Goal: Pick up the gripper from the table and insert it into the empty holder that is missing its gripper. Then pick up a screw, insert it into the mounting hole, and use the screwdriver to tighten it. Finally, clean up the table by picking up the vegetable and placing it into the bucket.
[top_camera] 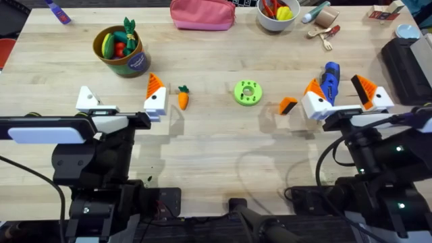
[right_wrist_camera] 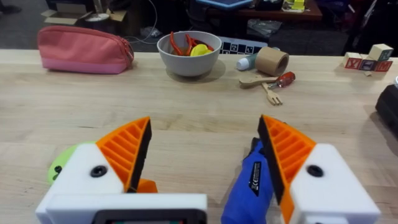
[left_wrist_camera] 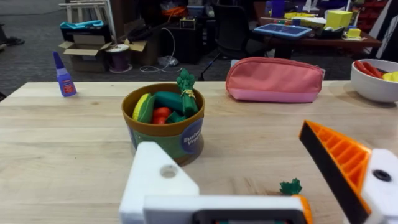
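The loose orange gripper (top_camera: 288, 105) lies on the table just left of my right arm's tip. My left gripper (top_camera: 121, 96) is open; its left side is the empty holder (top_camera: 88, 100) (left_wrist_camera: 160, 180), bare white, while the other finger (left_wrist_camera: 339, 162) carries an orange ribbed pad. The vegetable (top_camera: 183, 98), a toy carrot, lies just right of that padded finger, its green top (left_wrist_camera: 290, 186) showing. The bucket (top_camera: 120, 48) (left_wrist_camera: 165, 127) stands beyond. My right gripper (top_camera: 339, 89) (right_wrist_camera: 205, 149) is open, with the blue screwdriver (top_camera: 331, 79) (right_wrist_camera: 252, 183) lying between its orange pads.
A green round disc with holes (top_camera: 248, 92) sits mid-table. At the far edge are a pink pouch (top_camera: 202, 13), a white bowl (top_camera: 277, 13) of toy food, a tape roll and wooden utensils (top_camera: 325, 27). A blue-purple bottle (left_wrist_camera: 63, 76) stands far left.
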Available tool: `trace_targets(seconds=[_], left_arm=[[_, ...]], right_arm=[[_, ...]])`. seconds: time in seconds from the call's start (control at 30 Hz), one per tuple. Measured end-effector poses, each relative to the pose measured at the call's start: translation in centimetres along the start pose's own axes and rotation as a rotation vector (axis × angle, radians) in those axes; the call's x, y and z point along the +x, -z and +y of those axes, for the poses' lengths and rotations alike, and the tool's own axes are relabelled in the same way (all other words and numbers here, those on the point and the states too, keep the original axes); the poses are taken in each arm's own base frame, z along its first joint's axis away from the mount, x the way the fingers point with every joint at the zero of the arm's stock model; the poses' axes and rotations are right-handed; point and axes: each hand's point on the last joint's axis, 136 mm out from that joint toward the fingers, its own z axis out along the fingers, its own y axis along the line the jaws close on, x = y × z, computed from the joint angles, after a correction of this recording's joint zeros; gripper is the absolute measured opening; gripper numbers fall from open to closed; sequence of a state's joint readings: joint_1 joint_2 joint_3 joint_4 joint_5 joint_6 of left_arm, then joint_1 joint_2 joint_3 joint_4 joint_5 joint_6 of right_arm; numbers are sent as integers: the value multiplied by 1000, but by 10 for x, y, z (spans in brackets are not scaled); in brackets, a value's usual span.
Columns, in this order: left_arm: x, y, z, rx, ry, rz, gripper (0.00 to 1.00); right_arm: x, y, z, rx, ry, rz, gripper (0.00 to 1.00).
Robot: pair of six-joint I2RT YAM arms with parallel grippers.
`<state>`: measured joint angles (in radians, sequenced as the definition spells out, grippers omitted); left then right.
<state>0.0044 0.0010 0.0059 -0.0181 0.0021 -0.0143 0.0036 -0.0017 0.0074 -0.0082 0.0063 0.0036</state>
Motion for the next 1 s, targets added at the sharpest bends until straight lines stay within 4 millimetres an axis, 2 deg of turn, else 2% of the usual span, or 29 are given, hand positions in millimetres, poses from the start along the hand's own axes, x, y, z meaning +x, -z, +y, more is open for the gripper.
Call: trace_targets(seconds=[0.3, 0.47, 0.57, 0.7, 0.77, 0.83, 1.0], left_arm=[[-5, 0, 0, 0, 0, -18, 986], [-18, 1, 0, 1, 0, -59, 986], [-27, 5, 0, 1, 0, -35, 986], [-66, 15, -1, 0, 0, -10, 987], [-85, 17, -1, 0, 0, 23, 986], [-97, 17, -1, -1, 1, 87, 986], [-104, 1, -1, -5, 1, 319, 986]], right_arm=[[-2, 0, 0, 0, 0, -7, 987], [-22, 2, 0, 0, 2, -74, 989], [-43, 7, 0, 0, 3, -118, 989], [-89, 20, 1, -1, 5, -181, 989], [-104, 25, 1, -1, 4, -155, 989], [-111, 26, 1, -1, 2, -84, 989], [-108, 15, 1, 0, -4, 156, 990]])
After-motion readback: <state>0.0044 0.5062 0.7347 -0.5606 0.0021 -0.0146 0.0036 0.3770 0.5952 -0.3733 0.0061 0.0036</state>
